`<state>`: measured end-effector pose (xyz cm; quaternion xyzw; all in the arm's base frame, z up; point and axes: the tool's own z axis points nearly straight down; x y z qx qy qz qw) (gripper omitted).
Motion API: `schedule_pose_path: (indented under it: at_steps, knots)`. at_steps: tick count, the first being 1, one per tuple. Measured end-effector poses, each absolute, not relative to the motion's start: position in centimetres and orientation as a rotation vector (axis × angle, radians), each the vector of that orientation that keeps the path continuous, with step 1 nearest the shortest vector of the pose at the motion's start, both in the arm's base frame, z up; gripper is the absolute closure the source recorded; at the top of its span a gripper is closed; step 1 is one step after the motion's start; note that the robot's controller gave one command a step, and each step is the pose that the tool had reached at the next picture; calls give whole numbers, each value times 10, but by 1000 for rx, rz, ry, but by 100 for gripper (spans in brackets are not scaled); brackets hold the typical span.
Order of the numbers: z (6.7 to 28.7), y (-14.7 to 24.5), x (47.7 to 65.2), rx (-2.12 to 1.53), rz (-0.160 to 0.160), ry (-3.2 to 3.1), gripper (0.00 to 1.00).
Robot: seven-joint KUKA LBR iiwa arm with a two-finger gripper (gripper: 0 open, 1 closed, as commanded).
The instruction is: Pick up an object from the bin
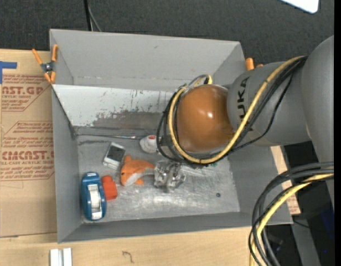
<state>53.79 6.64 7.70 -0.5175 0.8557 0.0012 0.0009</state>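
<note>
The bin [65, 159] is grey sheet metal, matt, its sloping wall and floor scuffed and scratched to a paler sheen. The arm's orange cover [201, 121] is smooth and glossy, with a bright highlight. The blue tape holder [93, 195] looks like shiny hard plastic. The orange toy [132, 172] looks soft and matt, perhaps cloth.

Even overhead light; glare on the orange cover [201, 118], sheen on the bin [159, 201] floor, shadow under the arm [281, 110].

Robotics lab: KUKA arm [281, 112] w/ grey metal bin [148, 60].
</note>
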Motion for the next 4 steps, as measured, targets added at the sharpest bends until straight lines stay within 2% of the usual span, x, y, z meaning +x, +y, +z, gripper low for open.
schedule_pose_path:
  at_steps: [1,2,3,4]
  knots:
    - [77,66,538,-1625,4,2687,0]
    - [77,66,538,-1625,4,2688,0]
    - [131,83,559,-1560,6,2731,0]
    - [135,144,574,-1706,-2,2630,0]
